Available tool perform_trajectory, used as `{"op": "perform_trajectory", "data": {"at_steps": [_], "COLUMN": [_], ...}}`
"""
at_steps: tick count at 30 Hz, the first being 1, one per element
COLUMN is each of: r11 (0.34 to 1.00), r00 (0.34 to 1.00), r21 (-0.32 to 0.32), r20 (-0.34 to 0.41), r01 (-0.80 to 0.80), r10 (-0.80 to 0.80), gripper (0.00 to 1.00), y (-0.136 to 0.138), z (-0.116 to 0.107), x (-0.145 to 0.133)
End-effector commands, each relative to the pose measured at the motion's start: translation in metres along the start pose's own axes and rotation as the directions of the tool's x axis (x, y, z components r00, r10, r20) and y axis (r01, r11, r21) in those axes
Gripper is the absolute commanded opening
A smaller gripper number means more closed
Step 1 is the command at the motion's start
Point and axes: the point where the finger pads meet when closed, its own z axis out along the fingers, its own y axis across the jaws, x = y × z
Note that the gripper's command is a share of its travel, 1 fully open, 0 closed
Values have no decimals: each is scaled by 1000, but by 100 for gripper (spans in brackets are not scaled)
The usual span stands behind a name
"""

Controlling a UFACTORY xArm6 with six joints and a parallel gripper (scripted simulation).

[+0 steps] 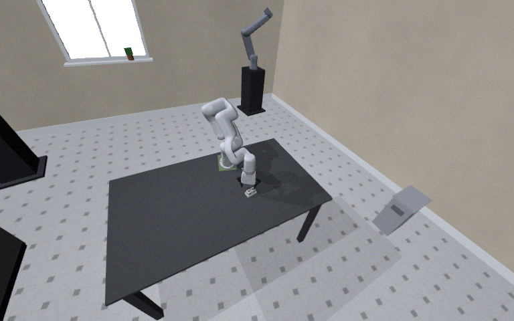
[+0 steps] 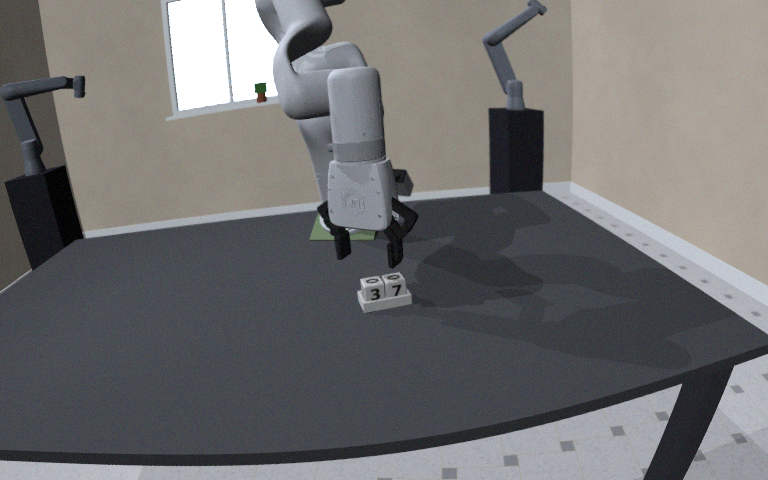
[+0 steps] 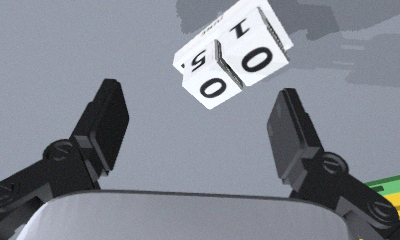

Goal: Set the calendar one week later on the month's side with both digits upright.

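Observation:
The white tray point(image 1: 251, 195) point(image 2: 386, 303) point(image 3: 282, 31) lies flat on the table. Two white cubes stand side by side in it. In the wrist view, the side with JUNE is upside down and shows 5 on the left cube point(image 3: 192, 76) point(image 2: 367, 290) and 1 on the right cube point(image 3: 248, 44) point(image 2: 403, 285), so it reads 15 from that side. Both tops show 0. The opposite side, in the exterior view, reads 3 and 7. My gripper point(image 1: 248, 186) point(image 2: 368, 255) point(image 3: 199, 103) is wide open and empty, above and slightly behind the tray, touching nothing.
The dark table point(image 1: 164, 223) point(image 2: 198, 356) carries the arm's base on a green mat point(image 1: 221, 168) point(image 2: 323, 234) behind the gripper. Part of a green and yellow thing point(image 3: 399, 192) shows at the wrist view's lower right. Other arms on black pedestals point(image 1: 251, 89) point(image 2: 516, 148) stand off the table.

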Motion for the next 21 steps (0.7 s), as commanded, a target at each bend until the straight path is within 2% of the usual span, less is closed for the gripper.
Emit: {"op": "perform_trajectory", "data": {"at_steps": [1,7,9,12,16,21], "r11": [999,995,987,985,983,954], "r00": [999,995,987,985,983,954], "r21": [4,3,3,3,3,2], "r20": [7,7,8,8,8,8], "r01": [-43,-95,-161,-173,-182,-301], "r10": [43,95,161,173,182,301], "gripper": [100,100,100,100,100,100], "y": [18,20,23,40,43,51], "z": [1,1,1,3,3,4], "x": [3,3,4,8,9,11]}}
